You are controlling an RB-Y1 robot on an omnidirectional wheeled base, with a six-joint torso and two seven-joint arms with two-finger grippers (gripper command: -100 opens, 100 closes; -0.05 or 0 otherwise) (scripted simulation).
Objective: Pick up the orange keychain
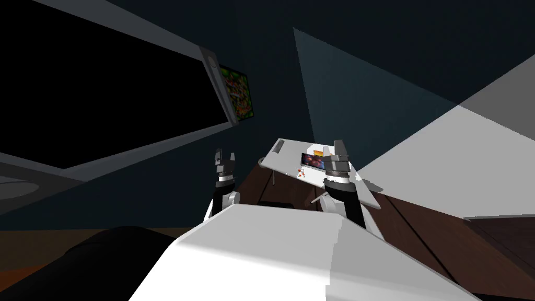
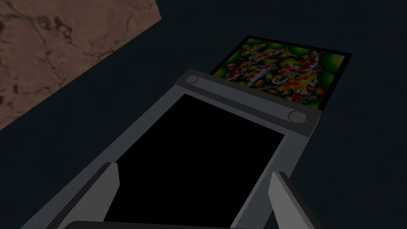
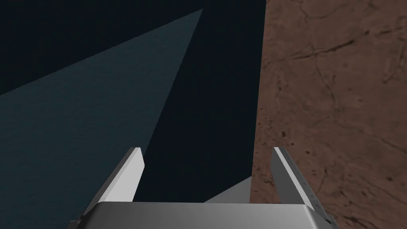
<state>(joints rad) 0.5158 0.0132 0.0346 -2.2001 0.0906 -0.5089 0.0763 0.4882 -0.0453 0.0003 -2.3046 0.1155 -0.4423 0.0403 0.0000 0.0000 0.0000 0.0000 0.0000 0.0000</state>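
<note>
We see a white table point(image 1: 282, 158) ahead on a dark brown floor point(image 1: 418, 230), with a flat colourful item point(image 1: 312, 160) on top. Both arms are raised and point up, away from the tabletop. The right gripper point(image 1: 333, 150) is above the table, fingers spread wide and empty. The left gripper point(image 1: 224, 157) is off the table's left side, also wide and empty. The orange keychain point(image 1: 300, 173) is a tiny speck near the table's front edge, just beside the colourful item. We judge the reach not begun: tip the right wrist down, straddle the keychain with wide fingers, and close low, since it looks small and flat
</note>
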